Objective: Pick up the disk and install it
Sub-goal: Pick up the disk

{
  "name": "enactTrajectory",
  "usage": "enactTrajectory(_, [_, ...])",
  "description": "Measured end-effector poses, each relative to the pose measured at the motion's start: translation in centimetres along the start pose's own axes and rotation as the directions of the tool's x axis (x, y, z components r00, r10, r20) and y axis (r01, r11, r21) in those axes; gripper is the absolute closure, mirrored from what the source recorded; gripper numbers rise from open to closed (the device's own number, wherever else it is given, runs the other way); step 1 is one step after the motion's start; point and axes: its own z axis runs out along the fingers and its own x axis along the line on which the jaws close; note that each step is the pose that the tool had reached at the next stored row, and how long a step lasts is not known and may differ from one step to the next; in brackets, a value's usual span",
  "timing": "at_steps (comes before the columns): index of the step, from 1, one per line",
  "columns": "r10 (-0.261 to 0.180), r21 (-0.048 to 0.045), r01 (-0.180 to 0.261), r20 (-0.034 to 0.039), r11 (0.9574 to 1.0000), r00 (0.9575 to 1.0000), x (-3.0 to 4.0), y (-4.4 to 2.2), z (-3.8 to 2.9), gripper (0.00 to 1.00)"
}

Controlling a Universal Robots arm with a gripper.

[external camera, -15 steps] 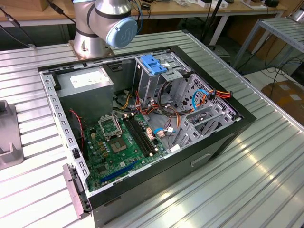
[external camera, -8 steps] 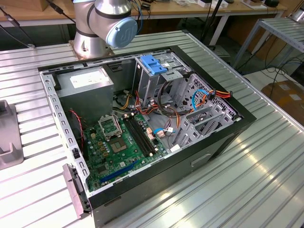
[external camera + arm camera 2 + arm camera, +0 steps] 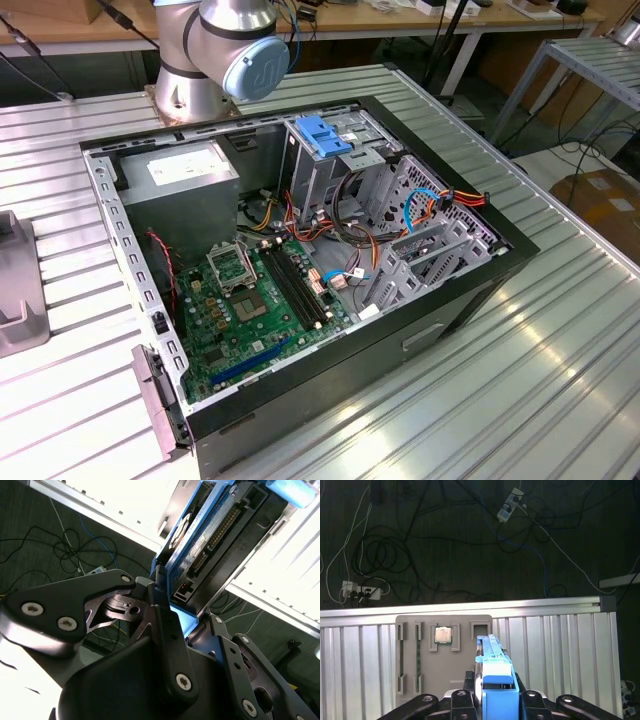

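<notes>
**Item:** the disk (image 3: 216, 532). Flat, rigid grey-metal body with bright blue plastic side rails (image 3: 496, 672) and an exposed row of connector pins (image 3: 222, 522).

**Location:** held edge-on with the jaws of the gripper (image 3: 182, 617) closed on one end, over the ribbed aluminium worktop (image 3: 555, 645) near a grey fixture tray (image 3: 420, 630).

**Handling, judged:** stiff, fairly heavy, shock-sensitive. The smooth rails may slip, so grip the flat faces, clear of the pins.

**Nearby:** an open computer case (image 3: 470, 300), with the drive cage (image 3: 340, 165) at its far side.

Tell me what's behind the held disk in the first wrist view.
A grey tray holding a square chip, on the ribbed table. The disk, clamped in the gripper, hides part of the tray.
</notes>
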Motion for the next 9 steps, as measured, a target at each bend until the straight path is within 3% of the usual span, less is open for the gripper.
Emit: enactTrajectory(9, [0.000, -0.0001, 0.000, 0.0000, 1.0000, 1.0000, -0.02, 0.01, -0.24, 0.63])
